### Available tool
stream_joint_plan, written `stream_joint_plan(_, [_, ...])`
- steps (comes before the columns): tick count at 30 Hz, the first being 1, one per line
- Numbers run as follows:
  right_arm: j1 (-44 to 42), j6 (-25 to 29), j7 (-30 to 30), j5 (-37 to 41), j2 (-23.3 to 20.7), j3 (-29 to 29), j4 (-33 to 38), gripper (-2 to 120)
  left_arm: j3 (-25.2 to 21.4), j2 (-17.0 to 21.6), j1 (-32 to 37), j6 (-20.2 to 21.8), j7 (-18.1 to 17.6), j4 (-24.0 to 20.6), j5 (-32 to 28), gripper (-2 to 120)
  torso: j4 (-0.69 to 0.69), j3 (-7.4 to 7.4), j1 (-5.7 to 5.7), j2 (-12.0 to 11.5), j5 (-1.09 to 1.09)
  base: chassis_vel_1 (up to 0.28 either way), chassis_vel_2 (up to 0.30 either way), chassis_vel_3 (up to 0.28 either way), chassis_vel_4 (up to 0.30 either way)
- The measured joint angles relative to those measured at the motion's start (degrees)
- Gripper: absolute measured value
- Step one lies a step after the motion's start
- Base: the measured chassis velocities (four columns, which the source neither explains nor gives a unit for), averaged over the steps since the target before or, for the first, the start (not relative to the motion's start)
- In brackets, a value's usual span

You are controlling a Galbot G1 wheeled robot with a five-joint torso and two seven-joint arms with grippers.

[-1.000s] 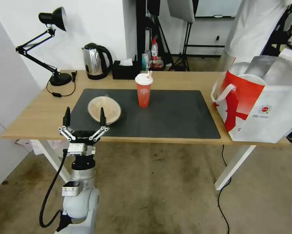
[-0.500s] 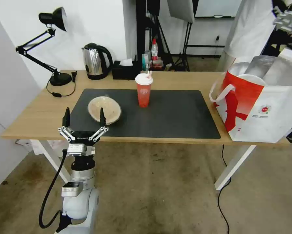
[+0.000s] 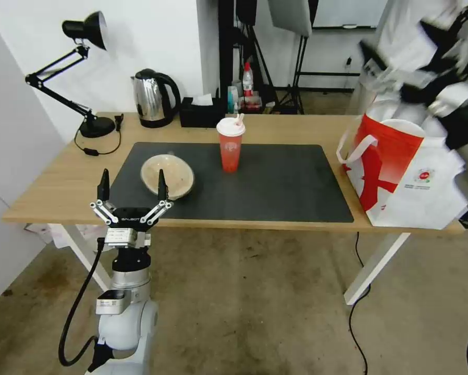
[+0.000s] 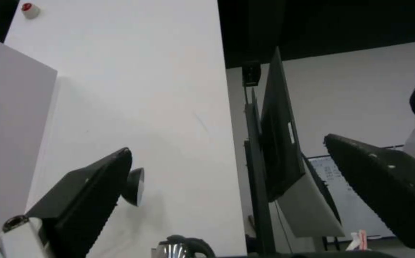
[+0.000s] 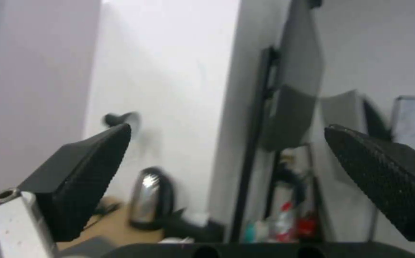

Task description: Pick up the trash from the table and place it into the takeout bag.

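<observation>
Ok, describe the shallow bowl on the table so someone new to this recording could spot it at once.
Start at the long light-wood table and its dark grey mat. The shallow beige bowl lies on the mat's corner nearest the desk lamp, just beyond the open left pincer. Unlike the tall red cup also on the mat, it is low, wide and pale.

Even, bright indoor light fills the head view; shadows under the table (image 3: 62, 182) are soft, and the kettle (image 3: 149, 99) carries a mild sheen. The right gripper (image 3: 395, 67) near the upper right edge smears with motion blur. The right wrist view looks soft throughout, perhaps from movement.
</observation>
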Motion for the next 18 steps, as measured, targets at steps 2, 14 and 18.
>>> stream_joint_plan(2, [-2.3,0.7,-0.8,-1.3,0.6,-1.2,0.6,100,0.0,0.0,0.0,0.0,0.0,0.0,0.0,100,-0.01,0.0,0.0,0.0,0.0,0.0,0.0,0.0,0.0])
stream_joint_plan(14, [-11.6,7.4,-7.3,-14.2,7.5,-11.7,-2.7,100,-0.1,0.0,0.0,0.0,0.0,-0.2,-0.4,100,0.0,0.0,0.0,0.0,0.01,0.0,0.0,0.0,0.0])
stream_joint_plan(18, [-12.3,8.3,-8.3,-15.3,8.7,-14.2,-3.6,100,-0.2,0.1,0.0,-0.1,0.0,-0.2,-0.6,100,0.0,0.0,0.0,0.0,0.0,0.0,0.0,0.0,0.0])
